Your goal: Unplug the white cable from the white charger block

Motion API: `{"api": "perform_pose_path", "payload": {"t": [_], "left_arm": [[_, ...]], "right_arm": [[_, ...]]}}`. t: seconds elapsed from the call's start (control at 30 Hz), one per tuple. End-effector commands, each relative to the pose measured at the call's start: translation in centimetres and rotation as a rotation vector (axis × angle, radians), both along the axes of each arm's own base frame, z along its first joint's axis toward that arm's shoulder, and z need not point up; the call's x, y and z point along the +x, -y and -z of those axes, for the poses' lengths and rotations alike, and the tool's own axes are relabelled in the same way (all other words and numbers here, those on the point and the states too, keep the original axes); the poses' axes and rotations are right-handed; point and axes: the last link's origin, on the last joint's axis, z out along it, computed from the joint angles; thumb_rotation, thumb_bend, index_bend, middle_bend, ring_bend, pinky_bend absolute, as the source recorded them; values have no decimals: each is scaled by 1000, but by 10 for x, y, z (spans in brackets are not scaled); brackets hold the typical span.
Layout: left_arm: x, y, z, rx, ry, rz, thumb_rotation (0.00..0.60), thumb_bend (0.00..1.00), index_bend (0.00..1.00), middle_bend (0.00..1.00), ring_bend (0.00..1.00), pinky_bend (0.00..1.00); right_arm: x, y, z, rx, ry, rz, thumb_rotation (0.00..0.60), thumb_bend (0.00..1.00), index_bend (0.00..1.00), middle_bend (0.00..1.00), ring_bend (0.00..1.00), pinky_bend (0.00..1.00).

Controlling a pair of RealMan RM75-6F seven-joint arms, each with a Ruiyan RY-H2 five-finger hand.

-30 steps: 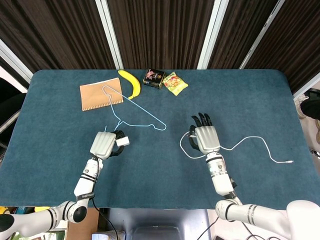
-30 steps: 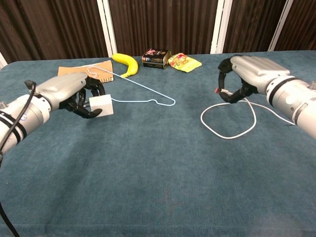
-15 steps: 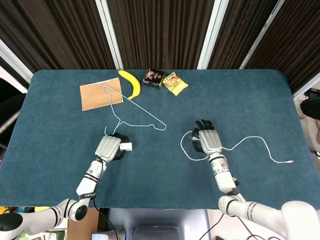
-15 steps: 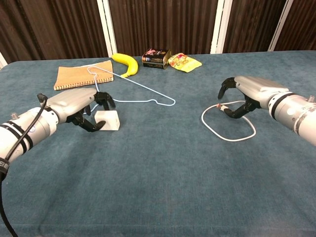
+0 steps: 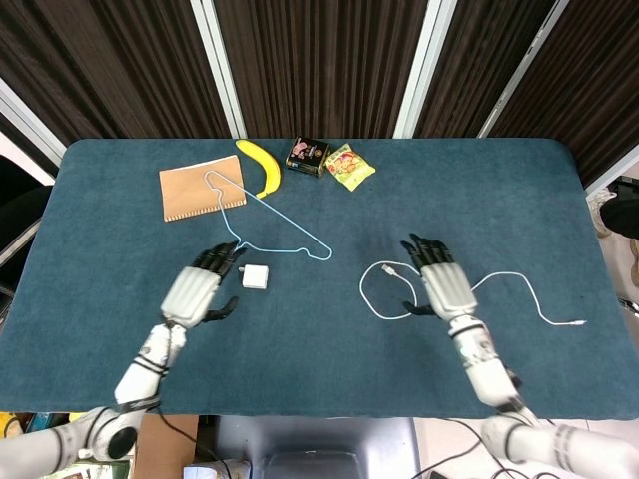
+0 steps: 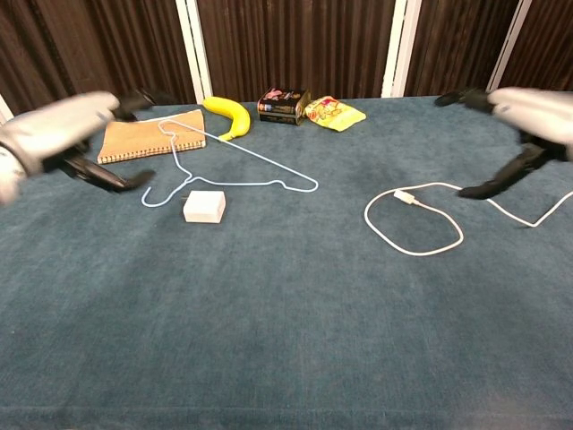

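I had let go: the white charger block (image 5: 256, 277) and white cable (image 5: 384, 295) lay apart on the counter (image 5: 329, 359), left robot hand (image 5: 192, 292) and right robot hand (image 5: 446, 289) lifted away, fingers spread, empty.

Light was even and fairly bright, falling from overhead, with only faint soft shadows on the table (image 5: 329, 210). No glare showed on the cloth. The head view was sharp except for the moving arms and hands. In the chest view the left hand (image 6: 67, 134) at nine o'clock and the right hand (image 6: 524, 116) at three o'clock were smeared by motion blur; the centre stayed crisp.
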Motion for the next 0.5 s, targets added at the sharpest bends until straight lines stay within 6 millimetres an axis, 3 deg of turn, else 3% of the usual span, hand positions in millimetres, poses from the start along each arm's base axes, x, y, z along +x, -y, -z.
{"api": "perform_pose_path", "payload": {"t": [0.03,0.2,0.3,0.4,0.5], "left_arm": [[-20,34,-54,61,94,48,600,400,0,0,0,81],[-66,78,-90,87,160,75,600,387,0,0,0,72],[-100,108,-107,90,153,72,600,390,0,0,0,63],[-128,132,-115,93,140,30,600,404,0,0,0,62],[-146,140,-117,84,72,-13,600,407,0,0,0,55]], "right_arm": [[-22,-67,-63,-75,-63,26,600,285,0,0,0,0],[-45,-125,-99,-154,-104,104,600,274,0,0,0,0],[-61,-152,-107,-207,-94,141,600,273,0,0,0,0],[-76,-168,-112,-263,-66,164,600,274,0,0,0,0],[-87,-171,-115,-288,-70,185,600,273,0,0,0,0]]}}
